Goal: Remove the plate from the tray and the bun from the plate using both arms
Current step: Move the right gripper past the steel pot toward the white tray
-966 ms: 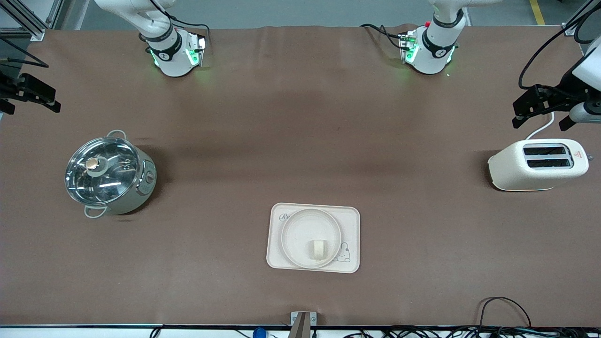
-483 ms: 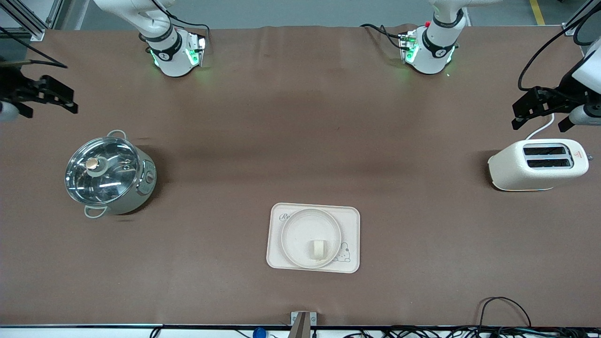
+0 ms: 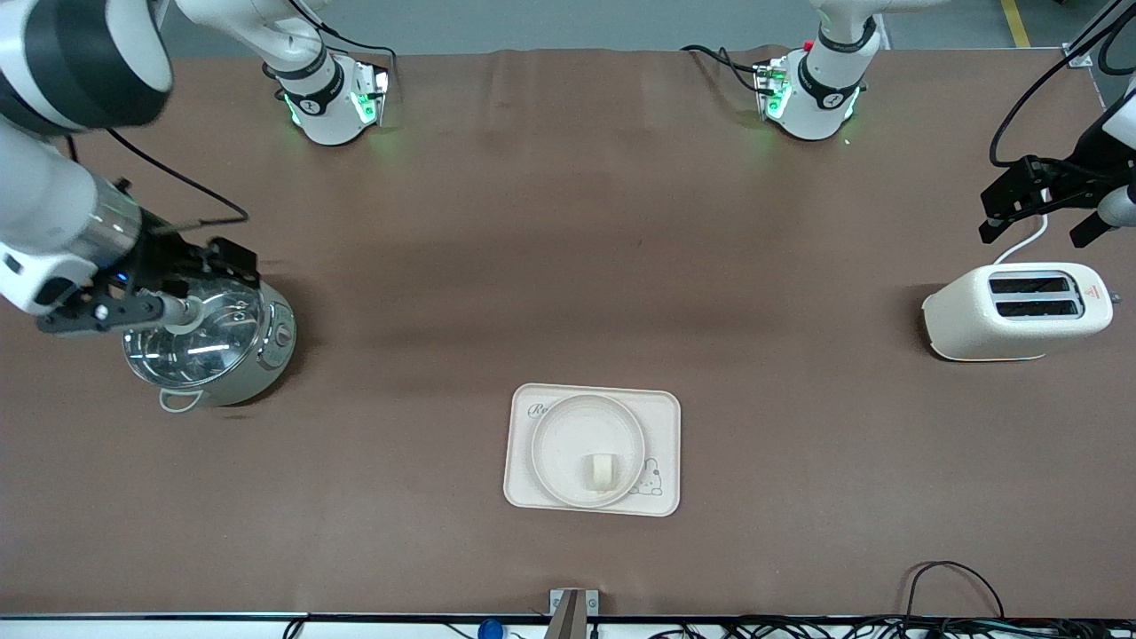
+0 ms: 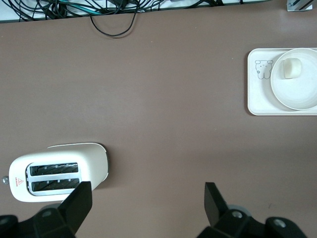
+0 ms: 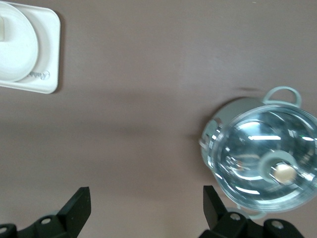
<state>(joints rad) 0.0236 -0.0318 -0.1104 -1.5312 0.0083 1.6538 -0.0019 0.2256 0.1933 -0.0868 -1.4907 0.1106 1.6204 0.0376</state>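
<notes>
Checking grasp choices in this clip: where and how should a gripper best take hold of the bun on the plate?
Probably across the bun's curved sides, coming straight down from above. It is a short roll in the plate, on the part nearer the front camera, and the raised rim hampers a sideways approach. Both the left gripper and right gripper are open, empty and well away.

My right gripper [image 3: 191,288] has swung in from the edge of the table at the right arm's end and now hangs over the lidded pot [image 3: 209,333], fingers spread wide, with much more of that arm showing in the front view. My left gripper [image 3: 1038,209] has only drifted slightly outward, over the table just by the toaster [image 3: 1018,311], also spread.
</notes>
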